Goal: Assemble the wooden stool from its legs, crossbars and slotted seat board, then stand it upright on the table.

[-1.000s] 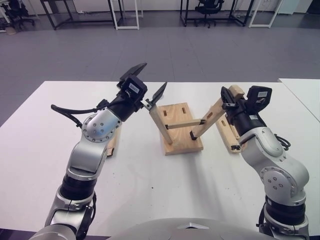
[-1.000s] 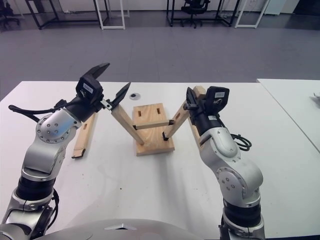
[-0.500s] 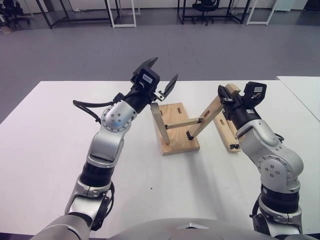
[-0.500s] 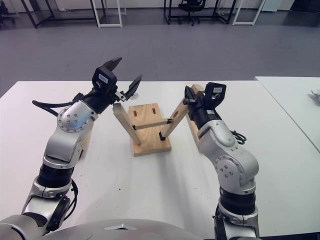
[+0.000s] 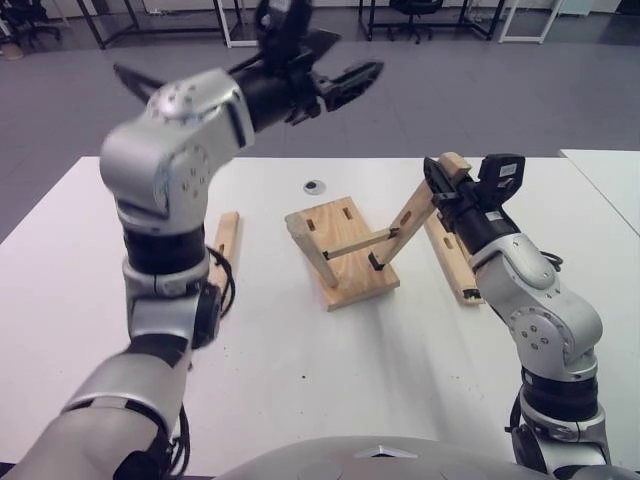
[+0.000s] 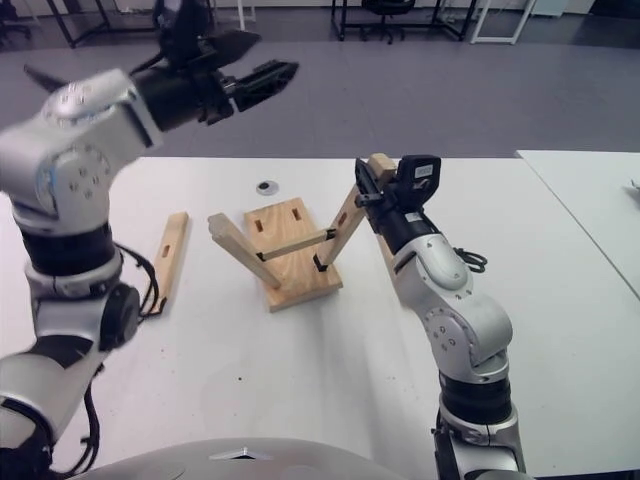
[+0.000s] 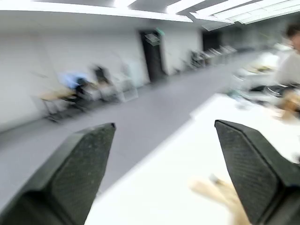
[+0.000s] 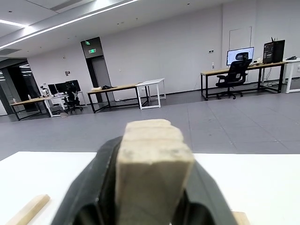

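Right wrist view for starters: got the right gripper [image 6: 368, 190] clamped snug on the top end of a tilted leg [image 8: 152, 159]. Follow down from that grip and find the crossbar [image 5: 360, 243] joining over to a second leg [image 5: 315, 252], both leaning over the seat board [image 5: 365, 287] lying flat. Just beside the hand, spot a spare leg [image 5: 452, 258] on the table [image 5: 300, 400]; well past the board, another loose piece [image 5: 222, 245]. Got the left gripper [image 7: 165, 125] spread wide, empty, way up high. Looks maybe half done; need the rest fitted and stood upright.
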